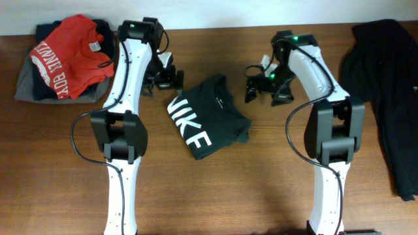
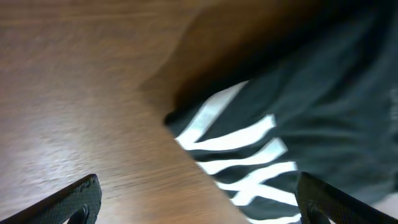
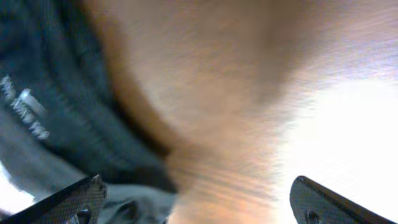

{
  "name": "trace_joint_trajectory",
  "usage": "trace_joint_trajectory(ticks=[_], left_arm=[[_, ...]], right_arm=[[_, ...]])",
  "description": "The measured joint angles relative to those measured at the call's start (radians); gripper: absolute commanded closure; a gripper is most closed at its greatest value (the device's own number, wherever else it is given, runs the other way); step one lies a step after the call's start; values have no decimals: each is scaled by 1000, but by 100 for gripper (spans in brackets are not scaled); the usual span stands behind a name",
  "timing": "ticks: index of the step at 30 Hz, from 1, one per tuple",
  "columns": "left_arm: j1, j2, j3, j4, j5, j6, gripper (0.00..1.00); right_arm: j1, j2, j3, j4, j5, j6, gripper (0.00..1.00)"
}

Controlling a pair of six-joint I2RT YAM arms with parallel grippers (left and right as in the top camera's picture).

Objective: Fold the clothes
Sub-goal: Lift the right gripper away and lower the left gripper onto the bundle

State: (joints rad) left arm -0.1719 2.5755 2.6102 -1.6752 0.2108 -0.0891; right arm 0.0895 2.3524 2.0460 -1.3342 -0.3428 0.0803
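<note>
**Trainee:** Where is the black T-shirt (image 1: pixel 209 117), and why does it lie as it does?

**Instructor:** It lies on the table (image 1: pixel 215 189) between the two arms, gathered into a compact rectangle with the white lettering facing up. One lower corner looks loose and bunched. The folding appears largely done, and the centre position keeps the shirt within reach of both arms.

**Trainee:** What is the state of the left gripper (image 1: pixel 171 81)?

**Instructor:** It hovers just beside the shirt's upper left edge. In the left wrist view its fingers (image 2: pixel 81 196) stand spread wide, with bare wood and the lettered edge of the shirt below them. Nothing is held.

**Trainee:** And the right gripper (image 1: pixel 266 91)?

**Instructor:** It hangs near the shirt's upper right edge, apart from the cloth. In the right wrist view its fingers (image 3: pixel 74 199) are likewise spread wide, with blurred table surface between them and dark fabric off to one side. No cloth is gripped.

**Trainee:** What about the other garments?

**Instructor:** The red tee (image 1: pixel 68 55) lies on a pile at far left. A dark garment (image 1: pixel 385 85) lies at far right. Both are well apart from the grippers.
</note>
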Motion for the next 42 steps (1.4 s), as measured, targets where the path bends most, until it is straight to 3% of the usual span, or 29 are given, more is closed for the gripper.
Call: trace_joint_trajectory(ticks=[9, 15, 19, 24, 31, 38, 42], left_arm=[[3, -55, 6, -10, -28, -52, 1], [-4, -314, 2, -7, -95, -77, 1], [-50, -499, -116, -10, -135, -134, 1], [-103, -586, -369, 20, -292, -309, 1], [-94, -729, -854, 365, -291, -418, 1], [-95, -829, -1267, 847, -52, -435, 1], [-95, -827, -1441, 973, 42, -435, 1]], right_arm=[[-122, 0, 0, 68, 69, 51, 1], [-199, 0, 0, 68, 96, 73, 1], [-218, 1, 0, 64, 103, 77, 1], [-218, 1, 0, 64, 103, 77, 1], [-218, 1, 0, 76, 103, 77, 1], [-218, 1, 0, 89, 103, 77, 1], [-218, 1, 0, 87, 103, 77, 1]])
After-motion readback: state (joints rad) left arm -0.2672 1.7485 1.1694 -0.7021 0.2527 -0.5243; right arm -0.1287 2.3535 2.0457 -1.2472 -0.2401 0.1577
